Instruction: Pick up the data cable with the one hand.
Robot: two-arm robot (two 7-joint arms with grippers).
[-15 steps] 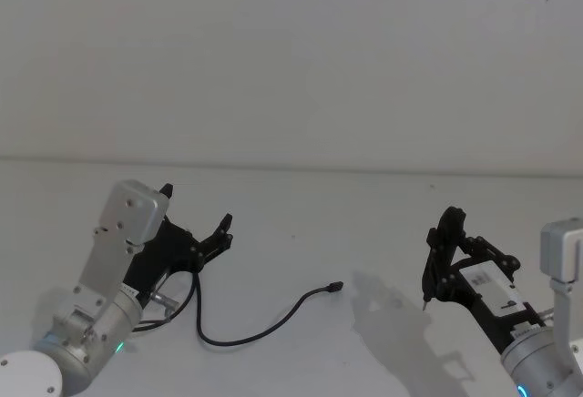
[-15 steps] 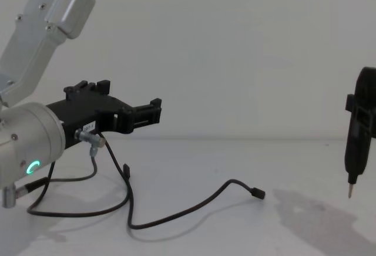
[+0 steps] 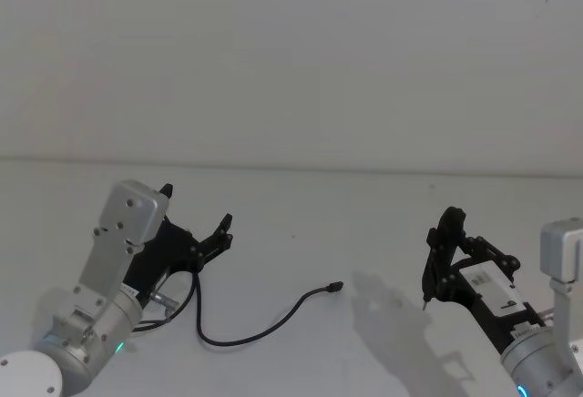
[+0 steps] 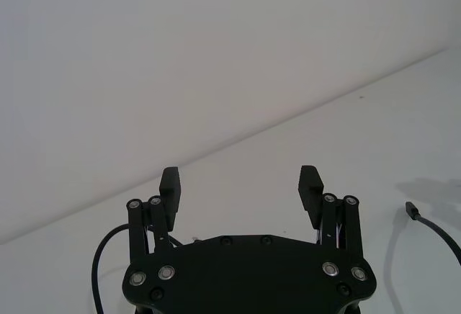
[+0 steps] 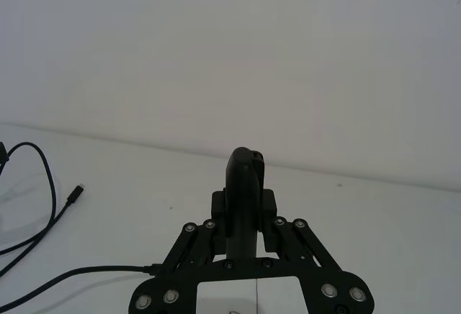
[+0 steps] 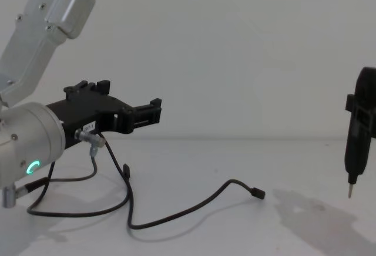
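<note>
Looking from the head view, the data cable lies slack on the table, curving from just below the left gripper, fingers spread and empty, into bare middle ground; left wrist view: the cable's plug sits off to one side of the open fingers; right wrist view: right gripper closed around a black tool, well apart; chest view: open table between both.

the data cable was plain black. the left gripper was black, its arm silver with a glowing green ring. the table was white.
</note>
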